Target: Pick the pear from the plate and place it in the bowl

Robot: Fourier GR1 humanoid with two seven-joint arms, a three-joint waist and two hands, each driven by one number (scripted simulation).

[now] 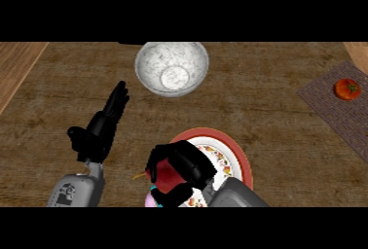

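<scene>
Right hand point(179, 170) curled round a dark red pear point(167, 176) on the plate point(241, 158) — bowl point(173, 67) well beyond it. Pear's likely stiff, smooth, slippery; wrap the belly. Left hand point(101, 129) left of plate — fingers straight, holding nothing.

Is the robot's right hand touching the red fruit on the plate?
Touching. The head view shows the right hand curled round the red fruit over the plate.
</scene>
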